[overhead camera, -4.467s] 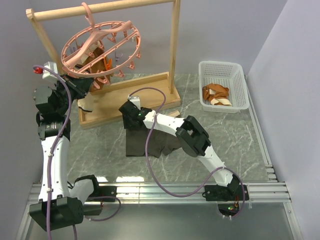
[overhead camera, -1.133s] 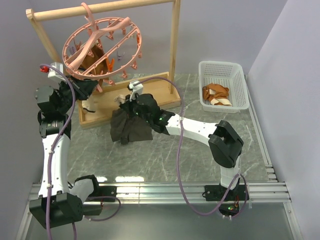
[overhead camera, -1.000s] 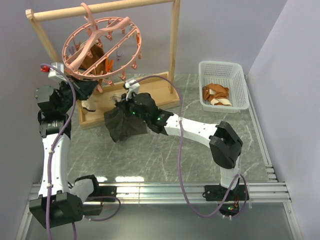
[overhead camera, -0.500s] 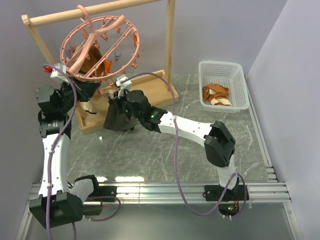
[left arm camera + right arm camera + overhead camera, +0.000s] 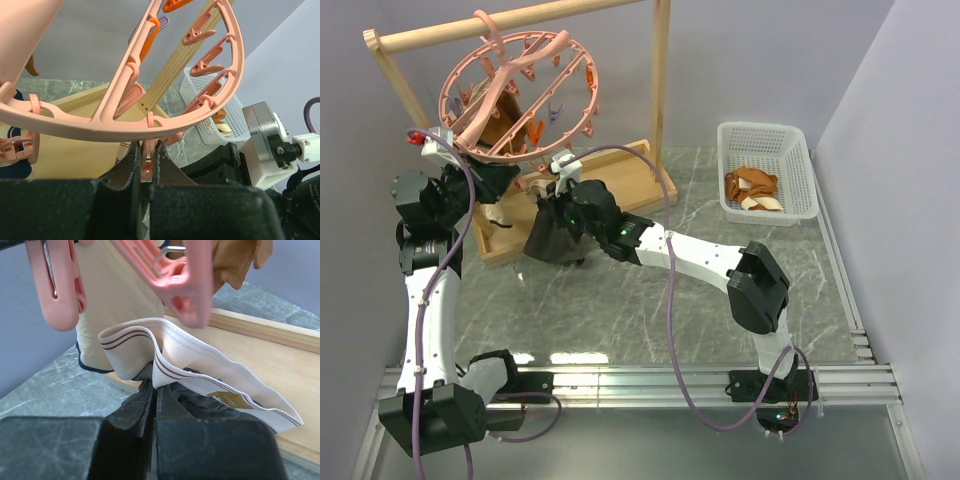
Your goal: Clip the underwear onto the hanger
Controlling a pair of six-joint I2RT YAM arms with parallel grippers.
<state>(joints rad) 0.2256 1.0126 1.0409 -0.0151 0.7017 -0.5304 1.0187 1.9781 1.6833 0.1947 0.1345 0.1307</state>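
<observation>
The salmon-pink hanger (image 5: 515, 95) hangs tilted from the wooden bar, its ring (image 5: 150, 125) filling the left wrist view. My left gripper (image 5: 146, 150) is shut on one pink clip (image 5: 146, 167) under the ring's lower rim, at the lower left of the ring in the top view (image 5: 508, 182). My right gripper (image 5: 154, 385) is shut on the underwear (image 5: 550, 238), pinching it just under the pale striped waistband (image 5: 200, 365). The dark fabric droops below over the rack's base. Two pink clips (image 5: 60, 295) hang just above the waistband, apart from it.
The wooden rack (image 5: 660, 100) stands on its plank base (image 5: 625, 180) at the back left. A tan cloth (image 5: 505, 125) and a cream garment (image 5: 110, 330) hang from the hanger. A white basket (image 5: 767, 170) with orange-and-cream garments (image 5: 752, 188) sits at the back right.
My right arm has carried the underwear up off the table and leftward to just under the hanger. The rack and hanger have shifted slightly left. The left gripper keeps its hold on the clip.
</observation>
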